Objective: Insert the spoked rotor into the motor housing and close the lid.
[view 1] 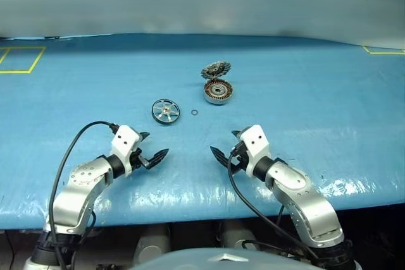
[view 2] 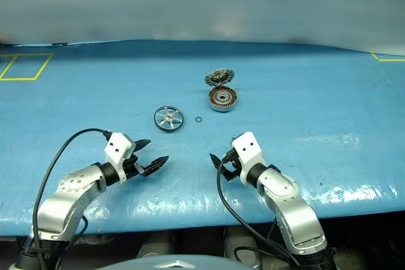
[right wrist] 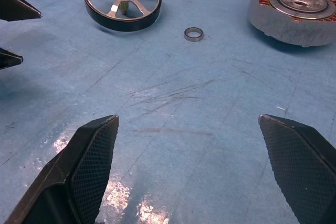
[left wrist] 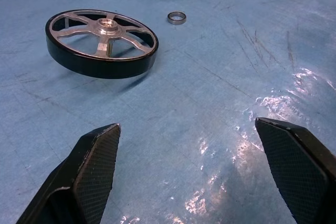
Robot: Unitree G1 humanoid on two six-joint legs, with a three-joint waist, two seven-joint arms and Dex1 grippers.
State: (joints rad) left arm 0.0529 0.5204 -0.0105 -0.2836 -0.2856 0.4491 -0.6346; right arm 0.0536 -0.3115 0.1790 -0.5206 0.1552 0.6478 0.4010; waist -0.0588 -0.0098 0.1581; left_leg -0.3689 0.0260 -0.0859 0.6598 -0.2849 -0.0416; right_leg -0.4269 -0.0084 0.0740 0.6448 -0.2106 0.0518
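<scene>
Both pincers, left pincer [view 1: 150,148] and right pincer [view 1: 226,147], hover wide and empty above the blue tabletop [view 1: 304,112]. Spoked rotor [view 1: 165,111] lies beyond them, beside a small ring [view 1: 194,113]; motor housing [view 1: 218,92] sits farther off, lid [view 1: 216,69] raised.

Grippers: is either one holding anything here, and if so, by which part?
Nothing is held. The left gripper and right gripper hover open over the blue table; the dark-rimmed, silver-spoked rotor lies untouched.

Silver arms, black cables (seemingly textured fingertips [left wrist: 97,163]).
</scene>
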